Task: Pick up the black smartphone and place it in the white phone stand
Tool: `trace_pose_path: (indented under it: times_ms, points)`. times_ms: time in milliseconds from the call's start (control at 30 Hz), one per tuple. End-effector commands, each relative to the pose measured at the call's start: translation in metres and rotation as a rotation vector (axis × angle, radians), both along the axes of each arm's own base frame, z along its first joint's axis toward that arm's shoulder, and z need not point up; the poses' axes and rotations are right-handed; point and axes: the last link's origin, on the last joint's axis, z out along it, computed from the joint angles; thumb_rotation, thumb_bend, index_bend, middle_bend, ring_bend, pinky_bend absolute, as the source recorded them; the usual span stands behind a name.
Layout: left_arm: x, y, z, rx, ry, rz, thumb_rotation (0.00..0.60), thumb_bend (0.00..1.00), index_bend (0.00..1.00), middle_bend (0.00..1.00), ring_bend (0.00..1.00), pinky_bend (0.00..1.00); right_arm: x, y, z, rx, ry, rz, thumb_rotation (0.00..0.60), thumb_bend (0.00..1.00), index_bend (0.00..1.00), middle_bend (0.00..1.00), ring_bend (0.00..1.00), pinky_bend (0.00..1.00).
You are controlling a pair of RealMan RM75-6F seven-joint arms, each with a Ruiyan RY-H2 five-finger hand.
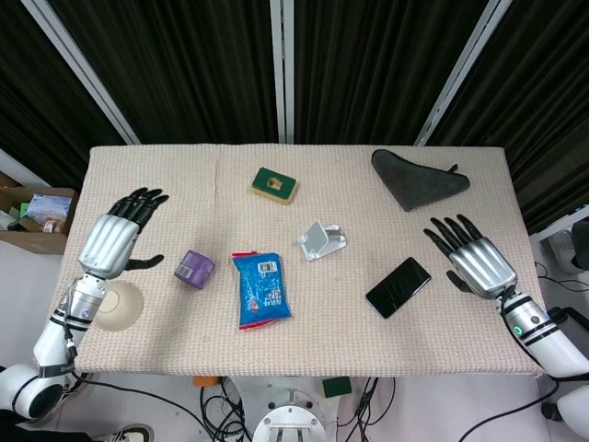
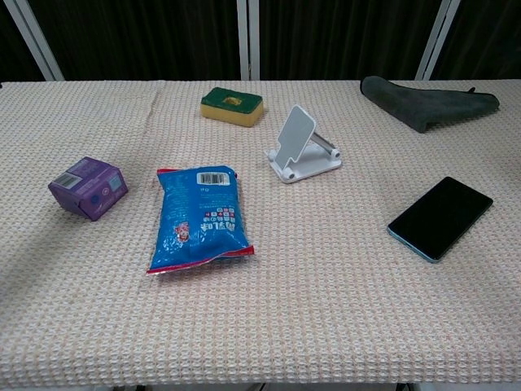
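Note:
The black smartphone (image 1: 398,286) (image 2: 440,217) lies flat and slanted on the beige mat, right of centre. The white phone stand (image 1: 321,240) (image 2: 300,147) sits upright to its upper left, with nothing in it. My right hand (image 1: 471,260) hovers just right of the phone, fingers spread, holding nothing. My left hand (image 1: 115,239) stays open at the table's left edge, far from both. Neither hand appears in the chest view.
A blue snack bag (image 1: 260,287) and a purple box (image 1: 194,269) lie left of the stand. A green-and-yellow sponge (image 1: 274,185) sits behind it. A dark grey cloth (image 1: 414,180) lies at the back right. A round beige object (image 1: 121,305) is under my left wrist.

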Motion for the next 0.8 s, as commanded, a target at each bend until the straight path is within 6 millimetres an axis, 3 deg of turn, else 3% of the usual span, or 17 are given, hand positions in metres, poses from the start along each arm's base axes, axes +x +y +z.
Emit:
trace_pose_path:
  times_ms: [33,200,333,667,800]
  points:
    - [0.001,0.000,0.000,0.002,0.003,-0.005,0.600,0.07,0.12,0.11,0.08,0.20,-0.008,0.004,-0.004,0.101,0.152,-0.010,0.600,0.34,0.00,0.00,0.00,0.00]
    - [0.002,0.001,0.000,0.004,0.001,-0.004,0.600,0.07,0.12,0.11,0.08,0.20,-0.006,-0.001,-0.019,0.163,0.179,0.037,0.600,0.15,0.00,0.00,0.00,0.00]
    - [0.001,0.000,-0.002,-0.001,-0.001,-0.002,0.600,0.07,0.12,0.11,0.08,0.20,-0.009,-0.010,-0.035,0.200,0.171,0.143,0.600,0.06,0.00,0.00,0.00,0.00]
    - [-0.004,0.002,-0.001,0.005,-0.010,0.001,0.600,0.07,0.12,0.11,0.08,0.20,-0.026,-0.025,-0.068,0.274,0.139,0.154,0.600,0.05,0.00,0.00,0.00,0.00]
    - [-0.006,0.004,0.000,0.003,-0.008,0.006,0.600,0.07,0.12,0.11,0.08,0.20,-0.025,-0.029,-0.078,0.279,0.119,0.144,0.600,0.13,0.00,0.00,0.00,0.00]
